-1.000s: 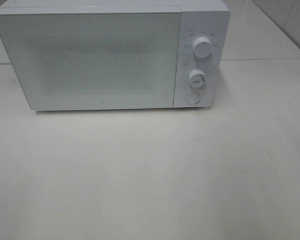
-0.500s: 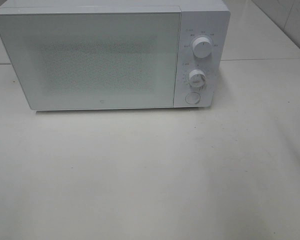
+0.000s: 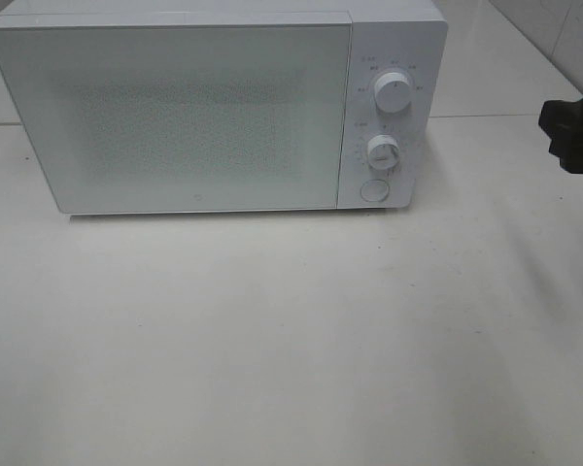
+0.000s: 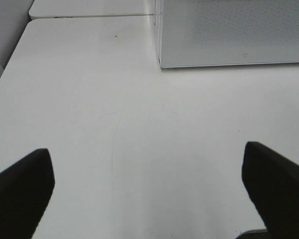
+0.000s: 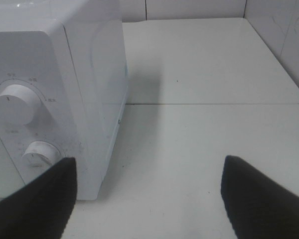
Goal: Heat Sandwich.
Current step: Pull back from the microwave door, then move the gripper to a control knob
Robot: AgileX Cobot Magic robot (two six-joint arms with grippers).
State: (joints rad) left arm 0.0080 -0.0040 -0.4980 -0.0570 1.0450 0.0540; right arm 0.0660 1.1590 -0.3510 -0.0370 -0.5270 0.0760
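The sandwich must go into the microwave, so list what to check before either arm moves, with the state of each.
1. The microwave door open for loading: not ok, it is shut.
2. The sandwich located: cannot tell, no view shows it.
3. The left end effector open and empty: ok.
4. The right end effector open and empty: ok.
5. The table in front of the microwave door free of things: ok, as far as the high view shows.
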